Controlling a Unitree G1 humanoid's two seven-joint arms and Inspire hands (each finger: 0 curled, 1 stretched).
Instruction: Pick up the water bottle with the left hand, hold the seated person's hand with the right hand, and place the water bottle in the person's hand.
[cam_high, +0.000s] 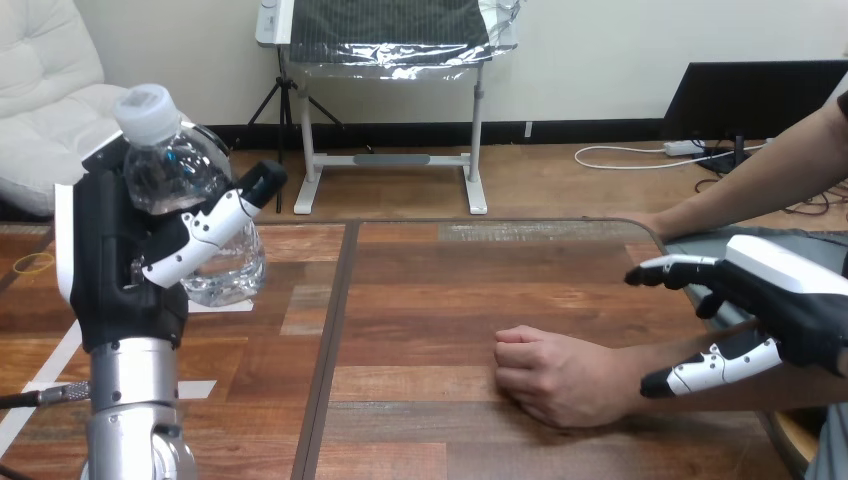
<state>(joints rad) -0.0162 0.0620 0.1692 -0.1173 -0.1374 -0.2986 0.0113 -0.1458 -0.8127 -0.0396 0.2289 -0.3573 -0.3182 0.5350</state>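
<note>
While left hand (120, 262) grips water bottle (176, 172) | right hand (795, 305) unclenched, seemingly just beside person's hand (560, 375)

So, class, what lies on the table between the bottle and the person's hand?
Nothing: in the head view, only bare table separates the bottle from the person's hand.

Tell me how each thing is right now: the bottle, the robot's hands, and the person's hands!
water bottle: cap on, nearly upright, lifted off the table.
left hand: shut round the water bottle.
right hand: open, fingers straight, beside the person's wrist, not gripping it.
person's near hand: closed in a fist, resting on the table.
person's far hand: resting at the table's far edge.
</note>
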